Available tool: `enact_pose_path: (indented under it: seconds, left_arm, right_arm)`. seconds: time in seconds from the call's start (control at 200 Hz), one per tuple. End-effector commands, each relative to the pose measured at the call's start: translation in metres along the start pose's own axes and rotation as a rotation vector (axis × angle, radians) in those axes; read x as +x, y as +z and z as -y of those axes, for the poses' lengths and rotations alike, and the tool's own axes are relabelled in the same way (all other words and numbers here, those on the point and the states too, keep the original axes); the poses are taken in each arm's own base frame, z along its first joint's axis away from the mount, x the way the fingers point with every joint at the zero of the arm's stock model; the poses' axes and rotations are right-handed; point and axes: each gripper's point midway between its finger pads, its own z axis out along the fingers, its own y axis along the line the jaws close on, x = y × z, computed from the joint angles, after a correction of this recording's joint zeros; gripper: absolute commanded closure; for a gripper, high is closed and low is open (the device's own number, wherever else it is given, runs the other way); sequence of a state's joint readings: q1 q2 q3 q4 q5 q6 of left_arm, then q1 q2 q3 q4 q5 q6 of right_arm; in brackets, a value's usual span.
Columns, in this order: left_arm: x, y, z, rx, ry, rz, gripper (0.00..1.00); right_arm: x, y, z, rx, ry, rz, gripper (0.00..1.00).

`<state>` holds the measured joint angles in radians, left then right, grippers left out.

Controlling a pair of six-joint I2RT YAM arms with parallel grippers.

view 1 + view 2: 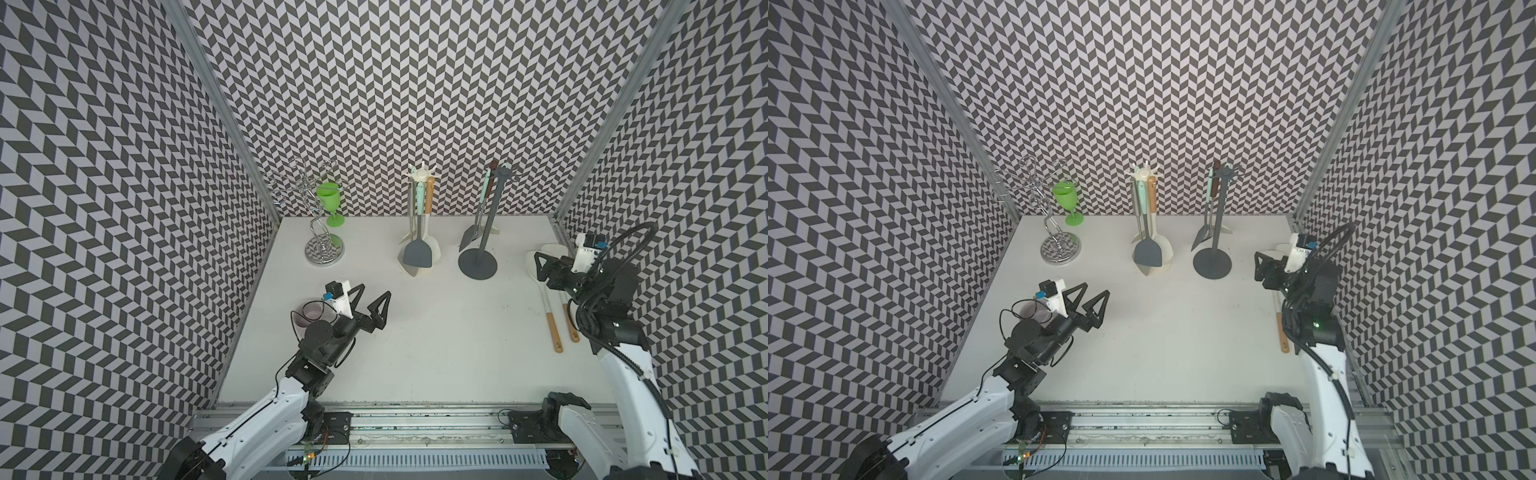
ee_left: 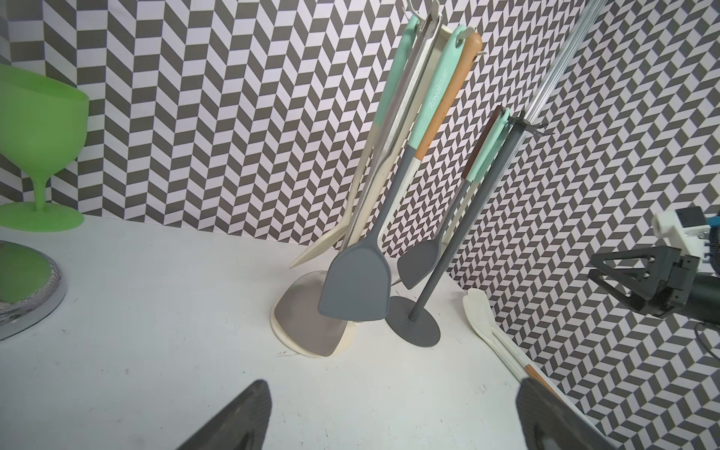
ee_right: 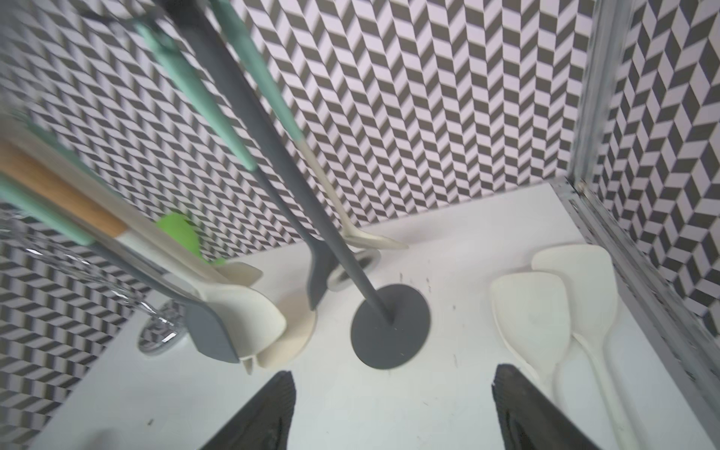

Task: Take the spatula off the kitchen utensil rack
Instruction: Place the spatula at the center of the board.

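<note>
Right pincer point(image 3: 393, 372): fingers spread apart with nothing between them, hovering high over the spatula blades by the right wall.
Cream spatula point(image 3: 530, 315): off the rack, lying flat on the table with its wooden handle end toward the front.
Second cream spatula point(image 3: 576, 280): flat alongside it, closer to the wall; the blades meet or overlap, and I cannot tell which.
Grey utensil rack point(image 1: 478, 264): upright on a round base near the two spatulas, with mint-handled utensils hanging from its top hooks.
Cream rack point(image 1: 420, 176): upright at the table's middle back, crowded with utensils, a grey turner point(image 1: 419, 253) in front.
Wire stand point(image 1: 324, 249): back left corner, with a green goblet point(image 1: 331, 199) just behind it.
Left pincer point(image 1: 375, 291): fingers wide apart and empty, above the table's left part and pointed toward the racks.
Table point(image 1: 436, 353): white, faintly scuffed.
Walls point(image 1: 374, 104): black-and-white chevron on three sides, with metal posts at the back corners and a metal rail along the front.
</note>
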<state>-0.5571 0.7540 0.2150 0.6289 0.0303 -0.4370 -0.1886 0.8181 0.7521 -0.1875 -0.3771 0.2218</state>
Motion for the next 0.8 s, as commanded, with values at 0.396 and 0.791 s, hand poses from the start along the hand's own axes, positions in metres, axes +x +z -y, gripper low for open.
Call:
enact_pose_path:
  seconds: [0.396,0.791]
  left_arm:
    - [0.003,0.007,0.006,0.032,0.029,-0.007,0.00]
    - [0.014,0.017,-0.001,0.003,0.064,-0.052,0.00]
  right_arm:
    - [0.049,0.042,-0.048,-0.287,0.074,0.081,0.41]
    - [0.121,0.155,-0.043,-0.278,-0.034,-0.085,0.61]
